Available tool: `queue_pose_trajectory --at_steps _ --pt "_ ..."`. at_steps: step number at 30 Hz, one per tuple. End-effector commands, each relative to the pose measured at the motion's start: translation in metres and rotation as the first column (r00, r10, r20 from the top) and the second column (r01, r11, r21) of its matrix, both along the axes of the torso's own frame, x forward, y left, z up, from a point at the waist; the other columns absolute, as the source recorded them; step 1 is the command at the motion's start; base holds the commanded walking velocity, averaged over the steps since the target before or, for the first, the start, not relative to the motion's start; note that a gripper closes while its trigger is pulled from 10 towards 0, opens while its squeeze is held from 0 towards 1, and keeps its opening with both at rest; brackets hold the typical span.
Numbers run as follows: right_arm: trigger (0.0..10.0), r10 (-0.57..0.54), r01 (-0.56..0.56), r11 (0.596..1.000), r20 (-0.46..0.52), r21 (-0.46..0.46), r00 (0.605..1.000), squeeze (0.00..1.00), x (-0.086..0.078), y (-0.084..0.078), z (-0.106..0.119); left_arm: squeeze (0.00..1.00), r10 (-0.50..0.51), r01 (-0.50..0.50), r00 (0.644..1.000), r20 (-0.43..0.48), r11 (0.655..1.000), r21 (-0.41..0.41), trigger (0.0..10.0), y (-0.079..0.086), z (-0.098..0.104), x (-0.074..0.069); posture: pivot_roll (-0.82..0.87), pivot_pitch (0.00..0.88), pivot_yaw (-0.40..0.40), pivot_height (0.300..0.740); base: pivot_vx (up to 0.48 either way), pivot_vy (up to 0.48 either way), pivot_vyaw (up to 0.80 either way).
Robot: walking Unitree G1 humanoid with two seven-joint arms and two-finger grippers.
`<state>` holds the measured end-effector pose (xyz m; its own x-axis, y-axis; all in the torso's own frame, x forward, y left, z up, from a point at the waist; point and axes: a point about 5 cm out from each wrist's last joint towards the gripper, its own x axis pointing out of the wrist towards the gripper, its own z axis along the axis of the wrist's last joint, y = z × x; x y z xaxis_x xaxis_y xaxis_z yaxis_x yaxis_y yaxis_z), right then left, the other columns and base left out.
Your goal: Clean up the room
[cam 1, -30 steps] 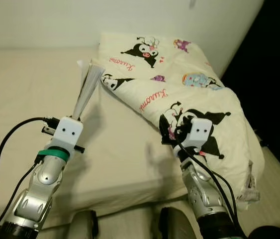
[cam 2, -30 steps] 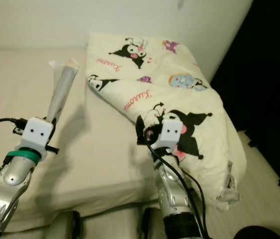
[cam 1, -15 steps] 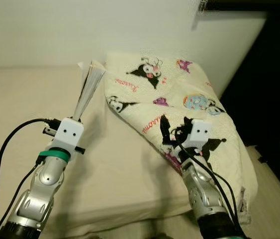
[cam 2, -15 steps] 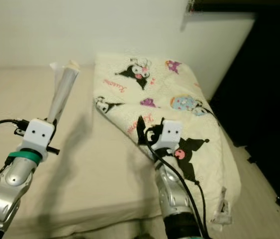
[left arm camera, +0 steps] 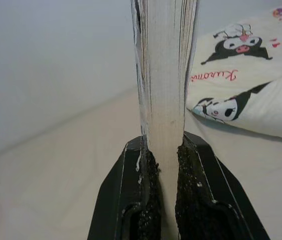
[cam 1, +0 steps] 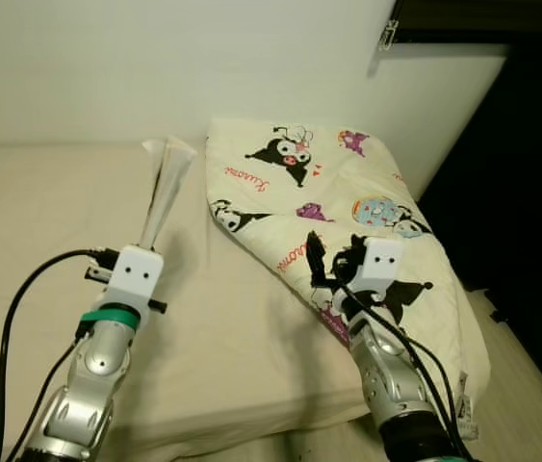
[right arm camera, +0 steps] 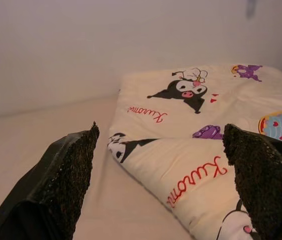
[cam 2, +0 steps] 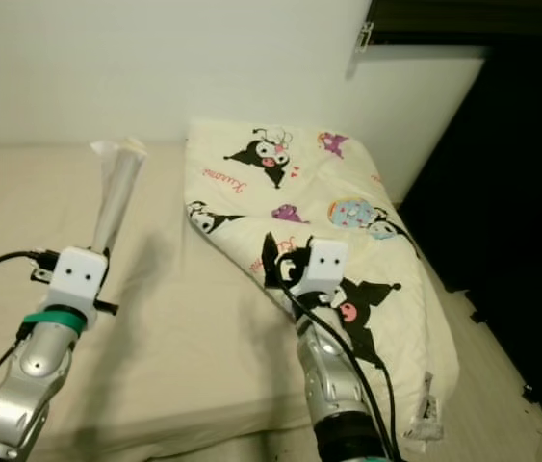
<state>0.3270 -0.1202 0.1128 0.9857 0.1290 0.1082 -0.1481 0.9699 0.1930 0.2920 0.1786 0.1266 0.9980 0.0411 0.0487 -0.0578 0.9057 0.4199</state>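
Book in hand above the bed, with nowhere to put it in sight yet.

The left gripper is clamped on the lower end of a thin book, which stands nearly upright out of its fingers, page edges facing the wrist camera, held up over the bare cream bed and just beside the near edge of the cartoon-print quilt. I judge the pick-up done; carrying the book off and setting it down remains. The right gripper is spread wide and holds nothing, raised over the quilt's lower half. The quilt lies folded on the bed's right part, against the white wall, and may need straightening.
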Motion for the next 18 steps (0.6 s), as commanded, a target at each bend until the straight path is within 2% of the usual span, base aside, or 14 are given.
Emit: queue_pose_trajectory --at_steps 1,18 --pt "10.0 -0.004 0.004 1.0 -0.022 0.0 1.0 0.0 -0.0029 -0.0014 -0.0076 0.0 -0.008 0.007 0.998 0.064 1.0 0.018 10.0 -0.0044 0.0086 -0.0016 0.13 0.0 -0.017 0.74 0.0 0.0 0.0" --pt "10.0 0.009 -0.009 1.0 -0.029 -0.006 1.0 0.0 -0.0017 0.002 -0.0096 0.0 0.011 -0.014 0.997 0.078 0.999 0.045 10.0 -0.0003 0.008 -0.0014 0.14 0.0 -0.019 0.74 0.0 0.339 0.0"
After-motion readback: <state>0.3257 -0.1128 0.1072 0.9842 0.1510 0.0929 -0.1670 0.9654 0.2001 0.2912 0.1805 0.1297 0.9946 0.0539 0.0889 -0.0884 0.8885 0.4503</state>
